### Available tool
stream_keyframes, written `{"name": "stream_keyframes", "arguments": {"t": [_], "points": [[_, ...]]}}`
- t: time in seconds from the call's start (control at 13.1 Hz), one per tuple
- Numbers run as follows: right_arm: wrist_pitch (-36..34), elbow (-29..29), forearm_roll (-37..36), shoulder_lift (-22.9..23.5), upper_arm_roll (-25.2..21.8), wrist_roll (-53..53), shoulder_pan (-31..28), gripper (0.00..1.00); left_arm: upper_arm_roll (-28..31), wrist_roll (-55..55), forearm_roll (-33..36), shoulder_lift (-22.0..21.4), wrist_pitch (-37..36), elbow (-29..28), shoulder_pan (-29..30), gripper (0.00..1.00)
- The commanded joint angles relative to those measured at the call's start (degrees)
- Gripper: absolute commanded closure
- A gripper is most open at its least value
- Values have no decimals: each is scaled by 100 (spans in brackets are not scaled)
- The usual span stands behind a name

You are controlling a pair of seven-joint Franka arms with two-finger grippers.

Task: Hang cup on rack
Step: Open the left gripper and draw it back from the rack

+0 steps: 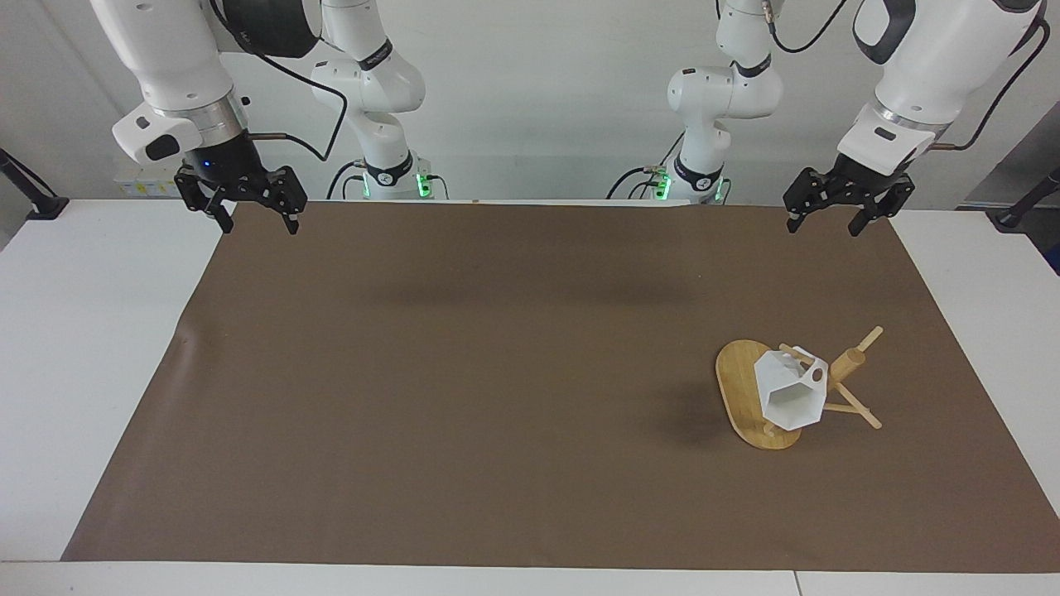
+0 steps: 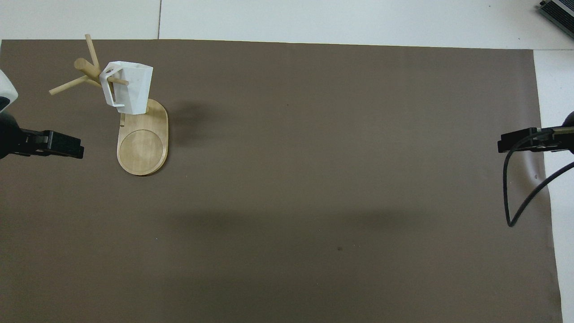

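- Facing view: the rack (image 1: 758,406) stands on the brown mat of the table (image 1: 91,348), toward the left arm's end and nearer the table edge away from the robots than the robots' own edge. The cup (image 1: 791,389) hangs from one of the rack's pegs, mouth tilted down, clear of the mat and above the oval base.
- Facing view: the left pincer (image 1: 831,220) hangs in the air over the mat corner at the robots' edge, left arm's end. Its fingers are spread and hold nothing. It is well apart from the cup.
- Facing view: the right pincer (image 1: 255,222) waits over the mat corner at the robots' edge, right arm's end, fingers spread and empty.
- Overhead view: a peg passes through the handle of the cup (image 2: 128,87), which hangs above the base of the rack (image 2: 143,143). The left pincer (image 2: 67,144) and the right pincer (image 2: 515,142) show only at the side edges of the frame, away from both objects.
- Progress, as judged: the hanging appears complete, since no pincer touches the cup. Nothing visible remains except parking the arms.
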Motion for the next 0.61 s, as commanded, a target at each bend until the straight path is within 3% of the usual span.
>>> {"name": "stream_keyframes", "arguments": {"t": [0.0, 0.53], "points": [[36, -104, 4, -84, 0, -114, -36, 0, -5, 2, 104, 36, -24, 68, 19, 0], [36, -104, 4, -84, 0, -114, -36, 0, 4, -6, 113, 18, 29, -3, 20, 0]]}}
